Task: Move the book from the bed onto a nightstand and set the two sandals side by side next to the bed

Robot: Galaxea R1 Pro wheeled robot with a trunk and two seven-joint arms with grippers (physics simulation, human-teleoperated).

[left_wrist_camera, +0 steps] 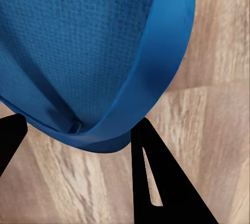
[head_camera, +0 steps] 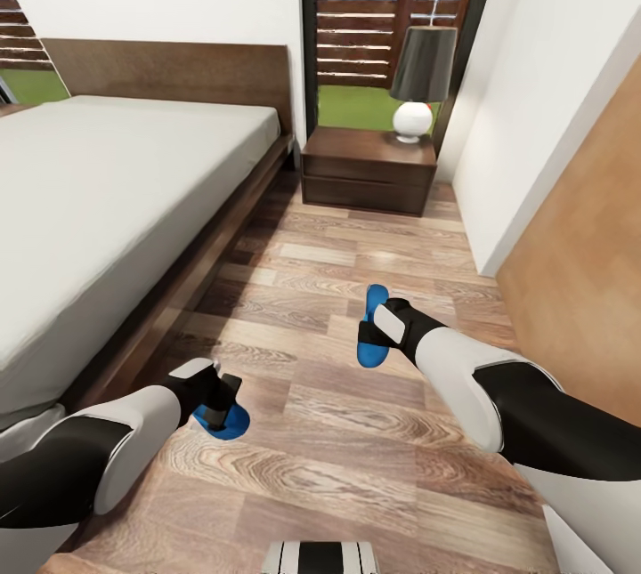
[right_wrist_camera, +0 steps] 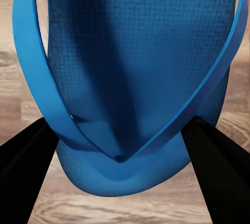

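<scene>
Two bright blue sandals show over the wood floor to the right of the bed (head_camera: 107, 200). My left gripper (head_camera: 223, 403) is shut on one sandal (head_camera: 224, 423) close to the bed frame. In the left wrist view its black fingers (left_wrist_camera: 156, 182) press both edges of that sandal (left_wrist_camera: 88, 47). My right gripper (head_camera: 369, 325) is shut on the other sandal (head_camera: 370, 344), further right and further from me. There too the fingers (right_wrist_camera: 31, 172) flank the sandal (right_wrist_camera: 130, 52) at its toe strap. A nightstand (head_camera: 369, 166) stands by the headboard. The book is out of view.
A lamp (head_camera: 417, 84) with a dark shade and white round base stands on the nightstand's right side. A white wall (head_camera: 534, 111) and a wooden panel (head_camera: 588, 289) bound the floor strip on the right. Behind the nightstand is a window with a slatted fence.
</scene>
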